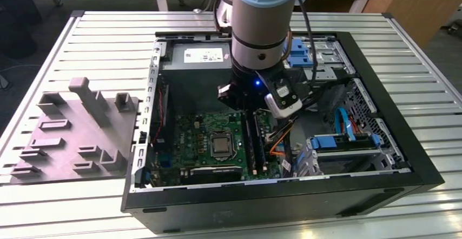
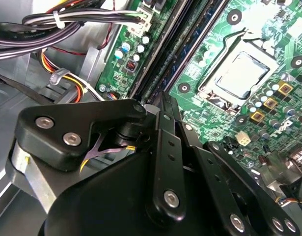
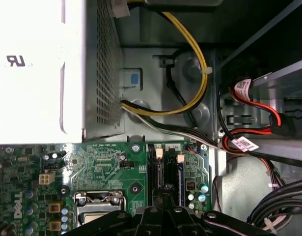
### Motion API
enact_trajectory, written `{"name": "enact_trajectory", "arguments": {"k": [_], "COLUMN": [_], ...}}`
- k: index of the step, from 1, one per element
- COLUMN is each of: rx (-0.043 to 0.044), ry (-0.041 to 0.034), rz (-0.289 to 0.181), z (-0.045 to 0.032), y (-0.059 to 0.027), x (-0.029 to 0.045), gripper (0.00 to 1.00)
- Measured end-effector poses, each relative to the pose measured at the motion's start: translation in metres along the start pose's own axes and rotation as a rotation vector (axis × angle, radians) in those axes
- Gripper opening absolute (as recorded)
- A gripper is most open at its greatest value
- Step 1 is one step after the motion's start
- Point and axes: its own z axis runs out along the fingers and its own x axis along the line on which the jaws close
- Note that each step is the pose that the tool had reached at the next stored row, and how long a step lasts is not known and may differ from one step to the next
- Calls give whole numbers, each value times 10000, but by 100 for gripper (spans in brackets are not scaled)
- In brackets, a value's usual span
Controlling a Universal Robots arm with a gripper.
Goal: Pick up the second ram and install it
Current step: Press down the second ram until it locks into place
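My gripper (image 1: pixel 248 110) reaches down into the open computer case (image 1: pixel 404 141), over the far end of the memory slots on the green motherboard (image 1: pixel 195 136). Its fingers look drawn together and shut in both wrist views (image 2: pixel 160 98) (image 3: pixel 165 196). The second ram (image 3: pixel 180 179) is a long dark blue-green stick. It stands on edge in a slot right under the fingertips, and in the second wrist view it (image 2: pixel 187 51) runs away from them. I cannot tell whether the fingers touch it. The black gripper linkage hides the near end of the slots.
A grey holder tray (image 1: pixel 72 136) lies on the table at the exterior view's left, beside the case. The processor socket (image 1: pixel 218 144) (image 2: pixel 244 73) sits next to the slots. The power supply (image 3: pixel 33 69), cable bundles (image 2: pixel 67 29) (image 3: pixel 190 98) and a blue drive bracket (image 1: pixel 347 141) crowd the case.
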Motion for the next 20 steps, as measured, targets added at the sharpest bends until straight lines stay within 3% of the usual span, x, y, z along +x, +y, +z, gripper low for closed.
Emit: {"name": "enact_trajectory", "arguments": {"k": [20], "rx": [-3], "ry": [1], "rz": [0], "z": [99], "y": [68], "x": [13], "gripper": [10]}}
